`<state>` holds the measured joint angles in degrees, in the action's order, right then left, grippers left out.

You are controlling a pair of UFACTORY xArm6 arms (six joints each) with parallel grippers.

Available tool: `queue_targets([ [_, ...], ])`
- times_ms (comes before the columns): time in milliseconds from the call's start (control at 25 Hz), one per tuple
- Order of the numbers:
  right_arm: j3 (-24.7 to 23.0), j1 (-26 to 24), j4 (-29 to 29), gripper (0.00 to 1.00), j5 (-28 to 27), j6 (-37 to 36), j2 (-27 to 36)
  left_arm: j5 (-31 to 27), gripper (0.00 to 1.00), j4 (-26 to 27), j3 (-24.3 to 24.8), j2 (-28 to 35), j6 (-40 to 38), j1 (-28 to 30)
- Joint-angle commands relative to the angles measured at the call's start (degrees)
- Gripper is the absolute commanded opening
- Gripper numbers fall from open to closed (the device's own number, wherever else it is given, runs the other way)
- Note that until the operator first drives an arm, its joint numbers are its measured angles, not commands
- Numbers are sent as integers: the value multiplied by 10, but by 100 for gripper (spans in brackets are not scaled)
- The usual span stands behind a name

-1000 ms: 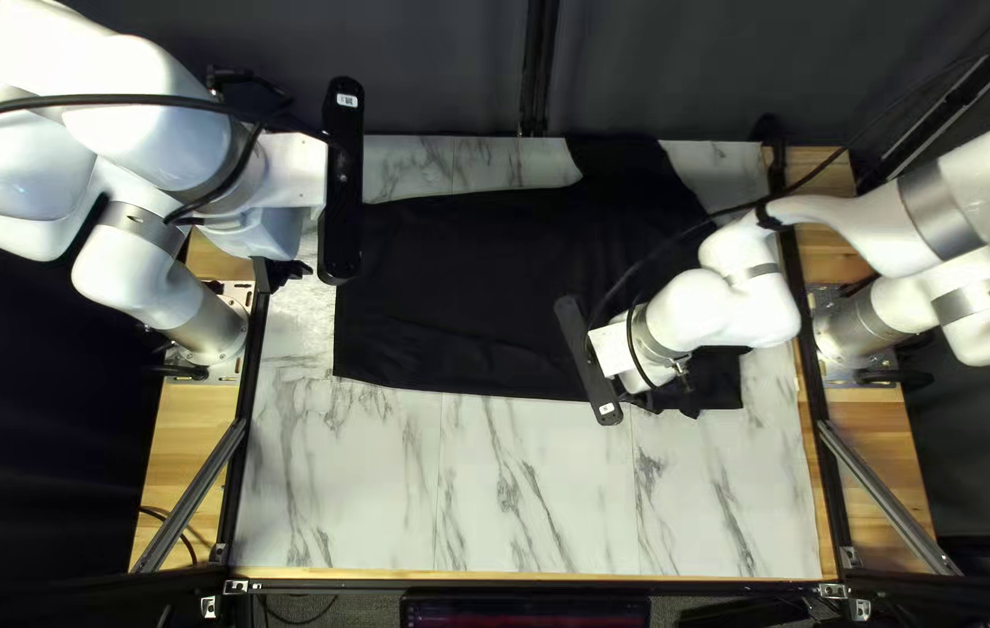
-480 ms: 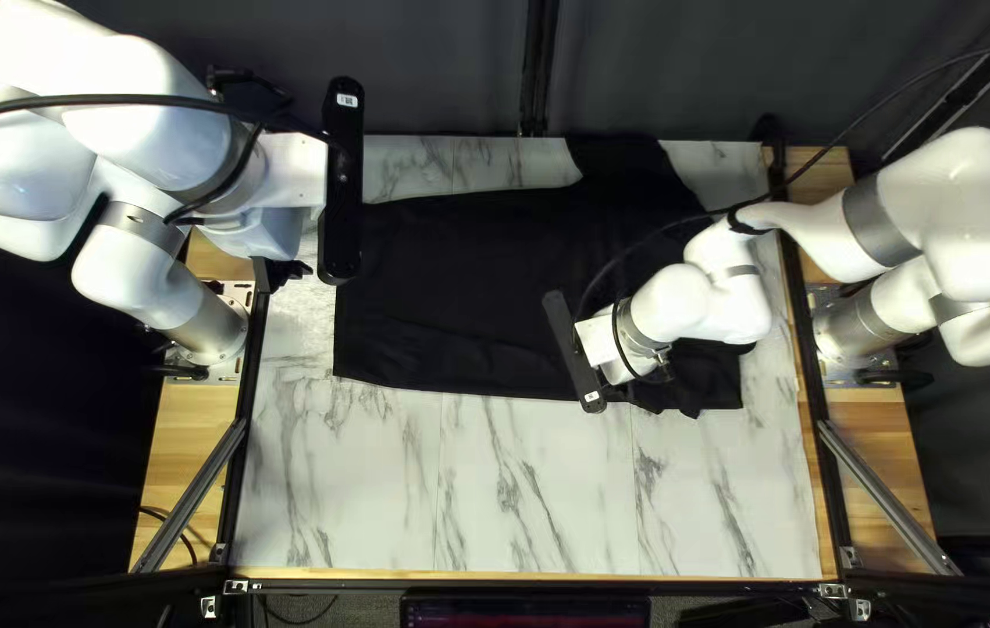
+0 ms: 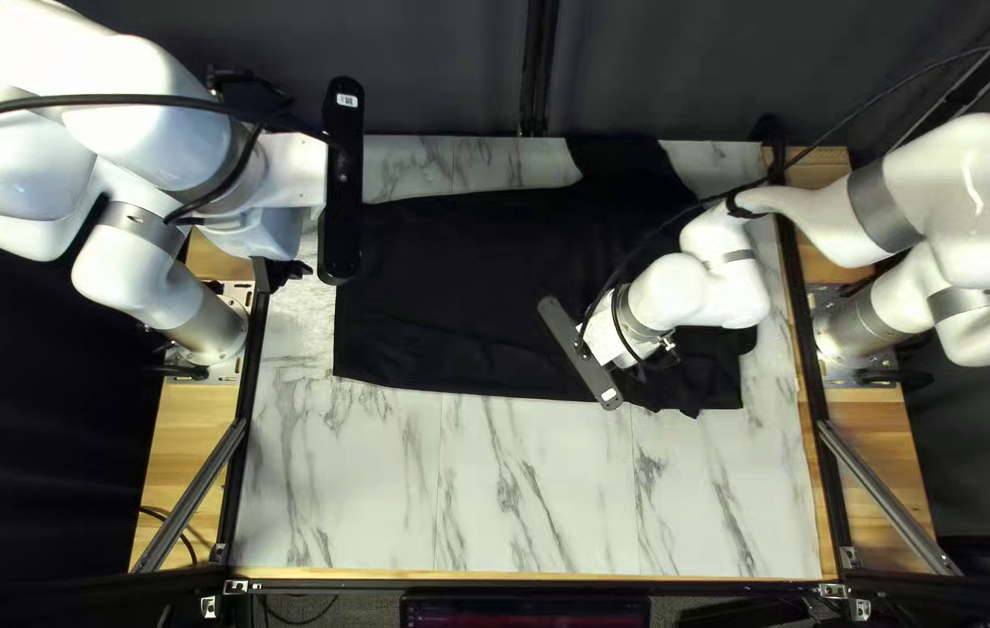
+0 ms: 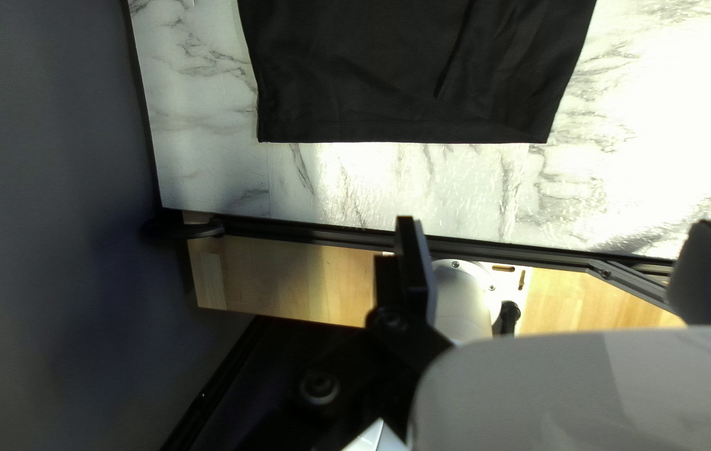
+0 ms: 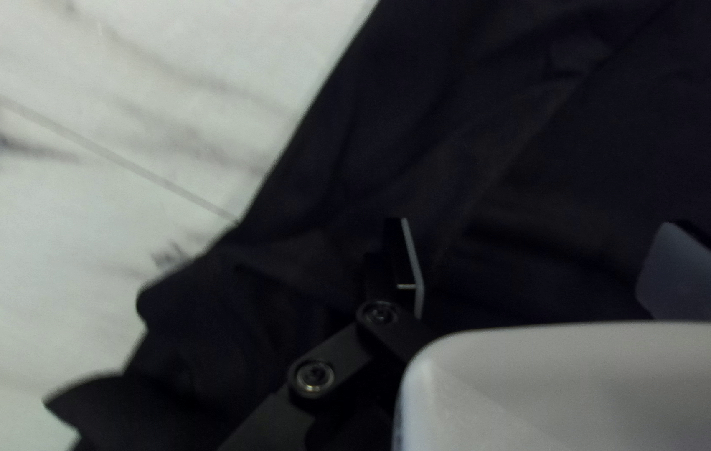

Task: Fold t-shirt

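Left gripper point(image 4: 558, 221) and right gripper point(image 5: 539, 225) both spread, empty; t-shirt point(image 3: 472, 291) on table point(image 3: 518, 500), likely light and limp, so pinch corners of the straight edge point(image 3: 340, 332) nearest table's left side.

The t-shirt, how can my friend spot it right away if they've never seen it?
Find the white, marble-patterned tabletop between my left arm and right arm. Across its far part lies the t-shirt, a big black cloth with one piece sticking out toward the far edge. The curtain behind is dark too, but only the t-shirt lies on the tabletop.
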<state>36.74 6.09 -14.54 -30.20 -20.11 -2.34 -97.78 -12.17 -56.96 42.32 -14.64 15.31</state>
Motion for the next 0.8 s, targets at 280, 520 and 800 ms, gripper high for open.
queue_targets([
  [280,43,59,7,100,-27,41,-25,0,100,0,0,0,0,0],
  [520,21,99,18,100,-68,56,21,0,100,0,0,0,0,0],
  [800,29,147,41,89,-99,43,9,0,100,0,0,0,0,0],
])
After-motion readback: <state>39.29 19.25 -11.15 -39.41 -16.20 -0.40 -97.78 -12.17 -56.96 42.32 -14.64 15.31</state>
